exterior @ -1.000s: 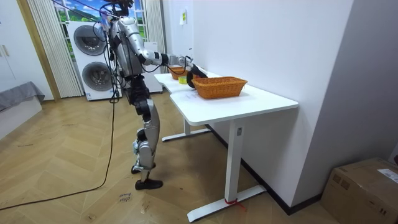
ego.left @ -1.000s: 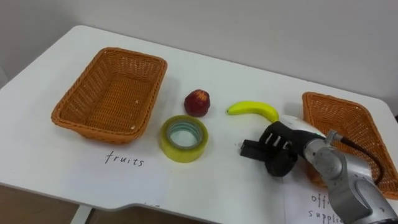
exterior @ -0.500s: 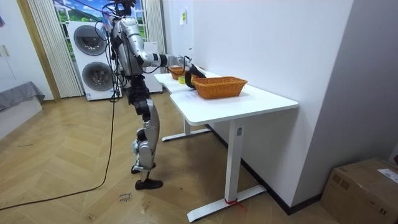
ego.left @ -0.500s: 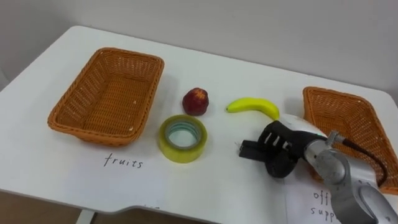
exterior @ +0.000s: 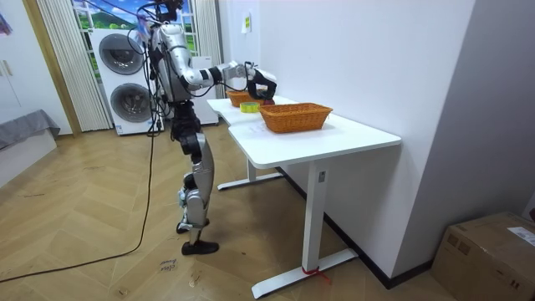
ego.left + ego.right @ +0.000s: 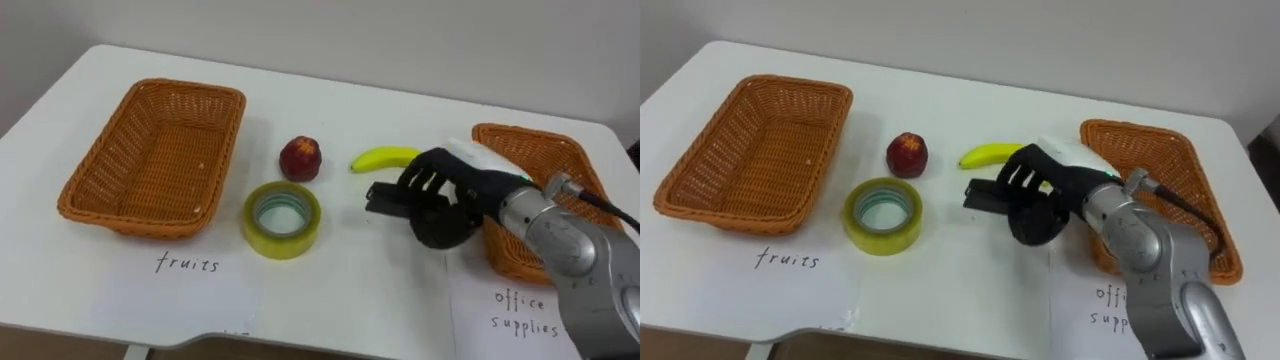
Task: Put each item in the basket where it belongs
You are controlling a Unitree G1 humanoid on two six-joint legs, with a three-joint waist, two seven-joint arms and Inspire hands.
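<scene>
My right hand (image 6: 440, 193) hovers above the table just right of the banana (image 6: 380, 158), its fingers curled round a black office item (image 6: 386, 198) whose blocky end sticks out to the left. A red apple (image 6: 300, 158) lies left of the banana. In front of the apple sits a yellow tape roll (image 6: 282, 238). The fruit basket (image 6: 150, 222) stands empty at the left. Behind my right hand, at the right, is the office supplies basket (image 6: 520, 133). In the room view I stand at the table's far end with the right hand (image 5: 261, 82) raised over it.
A paper sheet marked "fruits" (image 6: 187, 264) lies in front of the left basket, and another marked "office supplies" (image 6: 520, 312) lies in front of the right one. The table's front edge (image 6: 330, 345) runs close below them.
My right hand has risen off the table with the black item and moved toward the banana. The head camera has shifted a little.
</scene>
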